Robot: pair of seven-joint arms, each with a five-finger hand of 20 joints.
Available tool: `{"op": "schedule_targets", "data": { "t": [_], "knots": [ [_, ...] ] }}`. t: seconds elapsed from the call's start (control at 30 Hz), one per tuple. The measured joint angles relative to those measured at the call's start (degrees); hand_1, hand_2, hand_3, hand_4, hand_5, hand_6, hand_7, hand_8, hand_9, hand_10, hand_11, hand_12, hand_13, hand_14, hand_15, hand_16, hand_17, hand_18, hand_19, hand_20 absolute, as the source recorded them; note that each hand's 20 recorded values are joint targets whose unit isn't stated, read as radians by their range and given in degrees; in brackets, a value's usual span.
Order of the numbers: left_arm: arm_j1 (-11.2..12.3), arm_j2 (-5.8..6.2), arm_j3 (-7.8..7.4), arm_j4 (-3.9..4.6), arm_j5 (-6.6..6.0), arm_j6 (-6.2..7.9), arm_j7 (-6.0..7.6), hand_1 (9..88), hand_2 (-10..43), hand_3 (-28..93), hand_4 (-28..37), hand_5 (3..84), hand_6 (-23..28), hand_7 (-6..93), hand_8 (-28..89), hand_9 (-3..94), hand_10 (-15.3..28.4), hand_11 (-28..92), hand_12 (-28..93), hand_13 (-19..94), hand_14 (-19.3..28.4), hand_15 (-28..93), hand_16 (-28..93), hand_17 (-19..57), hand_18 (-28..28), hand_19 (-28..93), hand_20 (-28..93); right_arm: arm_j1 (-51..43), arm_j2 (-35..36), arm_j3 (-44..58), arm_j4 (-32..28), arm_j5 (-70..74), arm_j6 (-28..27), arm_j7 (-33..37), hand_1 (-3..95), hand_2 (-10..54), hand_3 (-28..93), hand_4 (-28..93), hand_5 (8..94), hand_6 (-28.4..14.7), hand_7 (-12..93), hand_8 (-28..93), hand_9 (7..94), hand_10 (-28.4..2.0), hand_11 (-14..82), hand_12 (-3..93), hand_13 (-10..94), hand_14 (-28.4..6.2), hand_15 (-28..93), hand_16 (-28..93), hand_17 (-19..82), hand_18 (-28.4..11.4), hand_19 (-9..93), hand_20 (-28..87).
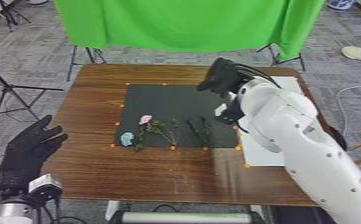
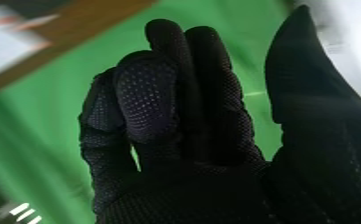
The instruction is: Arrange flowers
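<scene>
Flowers (image 1: 145, 119), pink and blue, lying loose beside green sprigs (image 1: 156, 125) on the near part of the black mat (image 1: 178, 101). Apparently early, most arranging left to do. Right hand (image 1: 219, 77) at the mat's far right corner: empty, fingers loosely extended, thumb apart. Left hand (image 1: 27, 150) left of the mat, spread, empty.

A pink flower (image 1: 145, 119) and a blue flower (image 1: 127, 138) lie on a dark mat (image 1: 163, 100).
</scene>
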Motion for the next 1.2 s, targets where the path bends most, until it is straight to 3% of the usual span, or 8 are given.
{"op": "schedule_targets", "data": {
  "t": [0.33, 0.77, 0.9, 1.07, 1.2],
  "knots": [
    [0.2, -0.10, 0.76, -0.23, -0.01, 0.11, 0.05, 23.7, 5.2, 81, -21.5, 35.9, 9.5, 14.8, -10, 34.8, 20.4, 30, 10, 25, 26.7, 53, -10, -11.4, 23.5, 57, 4, -15.2, 16.2, 9.3, 1.3, 1.5, 8.8, 5.4, 33.1, -7.9, 89, -28, 60.9, -4.6, 22, -15, 61.5, -18.1, 24.4, 13.9, 70, -9.4, 83, 10, 29, -23.8, 93, 26],
    [0.5, -0.07, 1.52, -0.27, -0.12, 0.28, 0.85, 23.7, 5.2, 81, -21.5, 35.8, 9.4, 14.9, -10, 34.8, 20.4, 30, 10, 25, 26.7, 53, -10, -11.4, 23.5, 57, 4, -14.0, 22.5, 8.0, 4.9, -1.8, 13.4, 7.8, 33.0, -8.5, 89, -28, 59.4, -4.4, 22, -15, 59.6, -18.8, 24.2, 14.0, 69, -9.2, 84, 9, 29, -23.8, 93, 27],
    [0.7, -0.06, 1.52, -0.27, -0.19, 0.28, 0.98, 23.7, 5.1, 81, -21.4, 35.8, 9.4, 15.0, -10, 34.8, 20.3, 30, 10, 25, 26.6, 53, -10, -11.4, 23.5, 57, 4, -13.9, 22.9, 10.2, 6.0, -1.8, 12.4, 9.4, 32.6, -8.9, 89, -28, 55.3, -4.8, 21, -15, 55.4, -19.5, 22.4, 13.6, 66, -10.1, 85, 9, 28, -23.7, 93, 26],
    [0.8, -0.06, 1.55, -0.24, -0.21, 0.27, 1.00, 23.6, 5.1, 81, -21.4, 35.8, 9.4, 14.9, -10, 34.8, 20.3, 30, 10, 25, 26.6, 53, -10, -11.4, 23.5, 57, 4, -11.5, 23.0, 9.6, 9.1, -0.9, 6.4, 11.4, 32.5, -9.1, 89, -28, 53.2, -5.0, 20, -15, 53.2, -19.5, 20.3, 13.3, 66, -10.1, 85, 8, 27, -23.7, 93, 25],
    [0.8, -0.06, 1.85, -0.21, -0.21, 0.26, 0.99, 23.7, 5.1, 81, -21.4, 35.8, 9.4, 14.9, -10, 34.8, 20.2, 30, 10, 25, 26.6, 53, -10, -11.3, 23.5, 57, 4, -8.6, 23.0, 6.1, 12.2, 0.3, 6.3, 12.4, 32.5, -9.2, 89, -28, 52.2, -4.8, 20, -14, 52.6, -19.5, 19.6, 13.2, 65, -10.2, 85, 7, 27, -23.8, 93, 24]
  ]
}}
